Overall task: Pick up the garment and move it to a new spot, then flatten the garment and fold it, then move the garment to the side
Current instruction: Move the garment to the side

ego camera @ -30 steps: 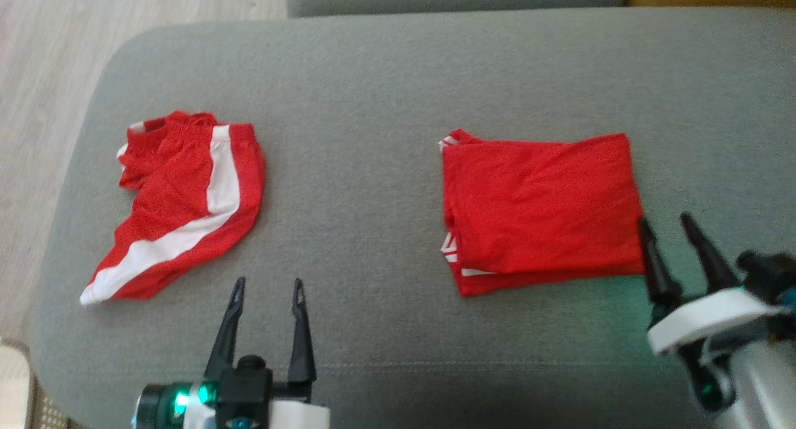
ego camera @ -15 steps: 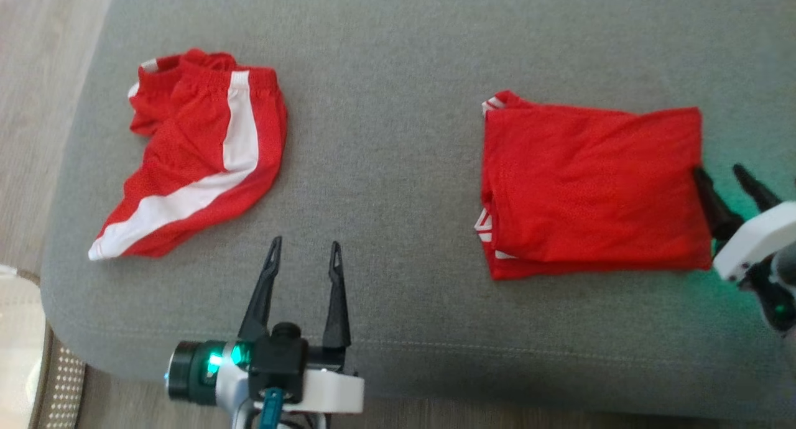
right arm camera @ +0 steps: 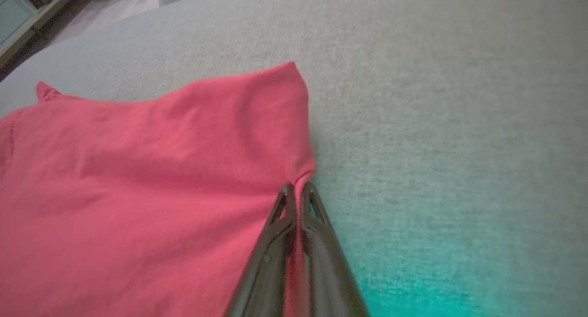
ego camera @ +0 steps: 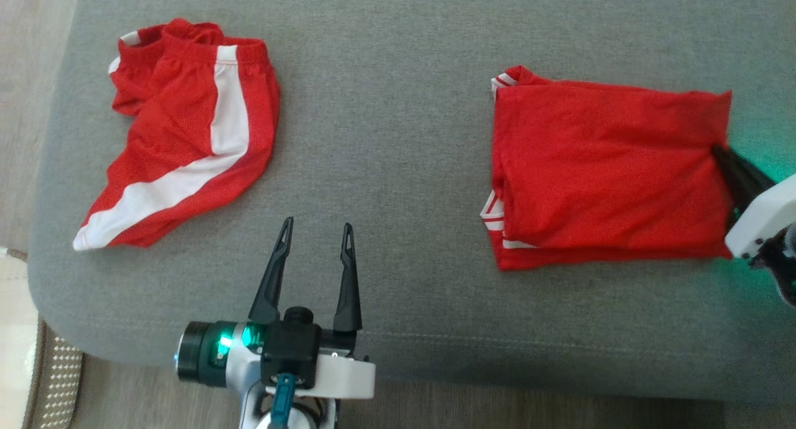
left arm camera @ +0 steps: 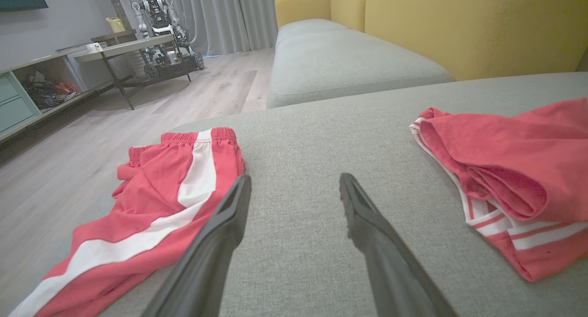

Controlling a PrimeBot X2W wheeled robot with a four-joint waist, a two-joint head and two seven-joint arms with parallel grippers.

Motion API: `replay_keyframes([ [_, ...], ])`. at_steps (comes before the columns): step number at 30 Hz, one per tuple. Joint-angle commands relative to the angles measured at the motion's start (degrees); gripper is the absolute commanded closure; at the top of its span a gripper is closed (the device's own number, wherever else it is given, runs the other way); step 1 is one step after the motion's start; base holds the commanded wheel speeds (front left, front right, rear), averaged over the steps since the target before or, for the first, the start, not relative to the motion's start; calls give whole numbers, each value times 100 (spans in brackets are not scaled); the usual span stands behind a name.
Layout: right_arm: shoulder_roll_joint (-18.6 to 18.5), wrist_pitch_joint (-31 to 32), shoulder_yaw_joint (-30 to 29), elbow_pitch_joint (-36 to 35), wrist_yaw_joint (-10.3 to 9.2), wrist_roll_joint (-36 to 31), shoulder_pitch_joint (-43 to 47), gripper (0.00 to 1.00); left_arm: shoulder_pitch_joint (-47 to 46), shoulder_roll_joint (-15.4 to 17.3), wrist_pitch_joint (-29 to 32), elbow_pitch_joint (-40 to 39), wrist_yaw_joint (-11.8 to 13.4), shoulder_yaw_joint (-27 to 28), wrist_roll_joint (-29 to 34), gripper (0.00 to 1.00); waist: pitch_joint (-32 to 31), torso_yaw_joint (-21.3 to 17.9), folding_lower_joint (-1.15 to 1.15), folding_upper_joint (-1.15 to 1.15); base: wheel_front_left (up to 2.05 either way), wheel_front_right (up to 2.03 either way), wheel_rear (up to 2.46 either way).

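I am looking down on the grey cushion (ego camera: pixel 385 106) from the head view; the folded red garment (ego camera: pixel 606 174) is lying on the right side of the frame, a flat rectangle with white-striped edges peeking out at its left corners. The right gripper (ego camera: pixel 716 149) is coming in from the right edge of the frame, and its two dark fingers are pressed together on the garment's right-hand edge. In the right wrist view the fingertips are meeting at the hem, with a thin strip of red cloth pinched between them and the fabric puckering at that spot. A green glow is falling on the cushion just beside that gripper.

The left gripper (ego camera: pixel 318 224) is hovering at the lower middle of the frame with its fingers standing well apart and nothing between them; it is sitting over bare cushion, between the two pieces of clothing and touching neither.

The red shorts with a white stripe (ego camera: pixel 186 143) are lying crumpled in the upper left of the frame, well apart from the folded garment. In the left wrist view a yellow sofa (left arm camera: pixel 459 23) is showing at the upper right and a wooden floor (left arm camera: pixel 138 124) at the left.
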Motion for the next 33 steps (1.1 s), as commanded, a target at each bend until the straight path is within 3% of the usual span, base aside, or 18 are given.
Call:
replay_keyframes([
  [1, -309, -246, 49, 6, -3, -20, -104, 100, -201, -23, -69, -174, 55, 95, 82, 0, 48, -79, 0, 0, 0, 0, 0],
  [15, -1314, -844, -139, 491, -3, -776, -1383, 100, -718, 53, -69, -303, 116, -162, 257, 0, 739, -756, 0, 0, 0, 0, 0],
  [25, -1867, -876, -378, 606, -3, -1214, -2253, 100, -1327, 220, -69, -330, 123, -349, 343, 0, 1398, -1239, 0, 0, 0, 0, 0],
  [33, -1980, -820, -496, 817, -3, -1593, -2599, 100, -1601, 347, -69, -262, 260, -436, 323, 0, 1583, -1330, 0, 0, 0, 0, 0],
])
